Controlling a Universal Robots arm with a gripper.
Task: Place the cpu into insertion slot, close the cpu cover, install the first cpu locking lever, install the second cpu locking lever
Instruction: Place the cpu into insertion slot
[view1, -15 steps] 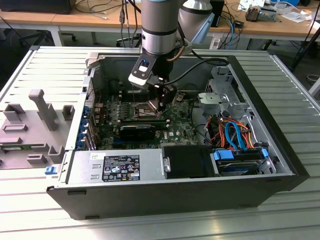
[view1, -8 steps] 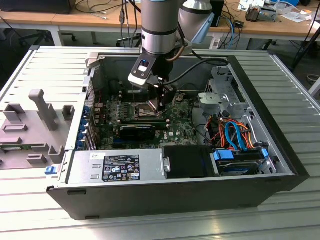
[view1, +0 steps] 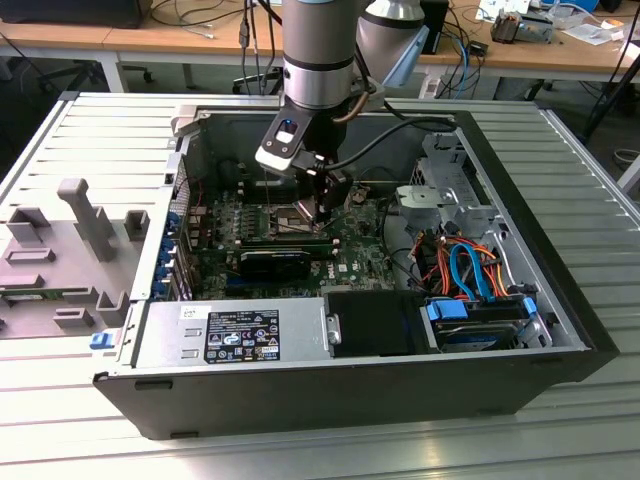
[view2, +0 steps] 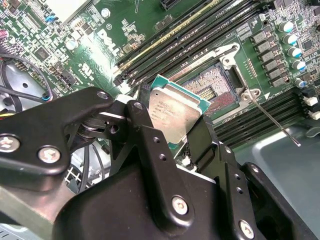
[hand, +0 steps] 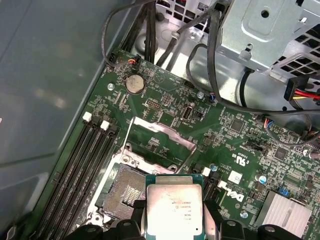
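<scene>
**A:** What does the black two-fingered gripper (view2: 172, 131) have?

**B:** It is clamped on the cpu (view2: 175, 115), the small flat square chip with a silver-grey metal top. One finger presses on each of two opposite edges. I judge that grip is chosen so the underside stays clear of the fingers.

**A:** Where does the chip sit?

**B:** Between the fingertips and jutting out past them, tilted in the second wrist view. The insertion slot (view2: 212, 85), a small square socket with a dark centre and silver metal rim, lies just below and slightly ahead of the fingertips. The chip overlaps only the socket's near edge. I cannot tell whether it touches.

**A:** Is the socket open?

**B:** Yes. The cpu cover (hand: 162, 132), a thin square silver metal frame, stands raised on the side of the socket away from the gripper, which leaves the contacts bare. A thin metal locking lever (view2: 275, 120) lies swung out beside the socket, unlatched, and that is likely why the cover can stand up.

**A:** And the wider scene?

**B:** The arm reaches down into the open grey metal computer case (view1: 560, 340), low over the green motherboard (view1: 355, 258). By my reading the chip is not yet seated, so the first step is under way
</scene>
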